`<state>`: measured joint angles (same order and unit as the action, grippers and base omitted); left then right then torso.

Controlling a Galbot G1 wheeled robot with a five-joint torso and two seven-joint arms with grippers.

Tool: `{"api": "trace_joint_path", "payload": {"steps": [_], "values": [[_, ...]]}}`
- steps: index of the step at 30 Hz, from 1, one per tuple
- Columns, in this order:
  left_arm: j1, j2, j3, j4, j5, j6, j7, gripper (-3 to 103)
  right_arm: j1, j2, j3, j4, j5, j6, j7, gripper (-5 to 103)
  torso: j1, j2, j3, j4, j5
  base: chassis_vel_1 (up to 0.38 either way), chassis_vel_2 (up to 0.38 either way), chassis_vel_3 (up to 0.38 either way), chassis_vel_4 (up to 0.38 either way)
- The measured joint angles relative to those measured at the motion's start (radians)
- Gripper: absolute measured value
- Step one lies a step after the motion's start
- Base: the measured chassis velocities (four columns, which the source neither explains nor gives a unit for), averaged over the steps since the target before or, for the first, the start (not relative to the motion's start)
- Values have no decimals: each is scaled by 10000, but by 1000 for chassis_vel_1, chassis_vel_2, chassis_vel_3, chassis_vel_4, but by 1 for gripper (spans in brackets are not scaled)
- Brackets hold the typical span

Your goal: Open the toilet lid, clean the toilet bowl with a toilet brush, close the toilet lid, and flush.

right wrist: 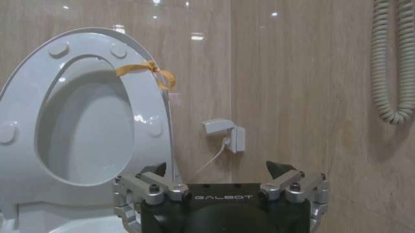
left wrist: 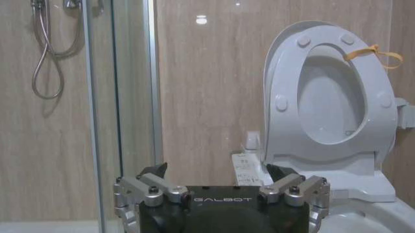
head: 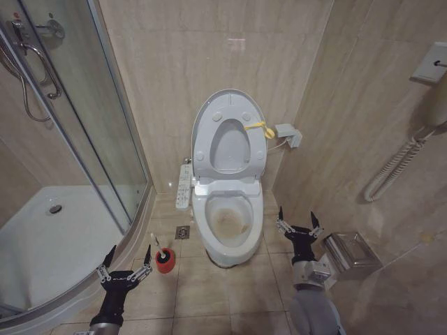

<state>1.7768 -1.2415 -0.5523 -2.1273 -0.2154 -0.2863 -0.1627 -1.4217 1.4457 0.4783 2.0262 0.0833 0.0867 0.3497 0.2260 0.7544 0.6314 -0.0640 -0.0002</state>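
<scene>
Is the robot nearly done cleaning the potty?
Not yet. The glossy white oval toilet lid already stands open. The white-handled toilet brush sits in its red cup, and the white ceramic toilet bowl looks brown-stained. The left gripper and right gripper hover open, empty. Scrubbing, closing and flushing remain.
</scene>
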Motion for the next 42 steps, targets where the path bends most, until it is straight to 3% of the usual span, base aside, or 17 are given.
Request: {"api": "trace_joint_path", "payload": {"steps": [42], "values": [[0,0,0,0,0,0,0,100,5,-2,-1,-1,6,-1,0,100,3,-2,1,4,1,-10,9,10,-12]]}}
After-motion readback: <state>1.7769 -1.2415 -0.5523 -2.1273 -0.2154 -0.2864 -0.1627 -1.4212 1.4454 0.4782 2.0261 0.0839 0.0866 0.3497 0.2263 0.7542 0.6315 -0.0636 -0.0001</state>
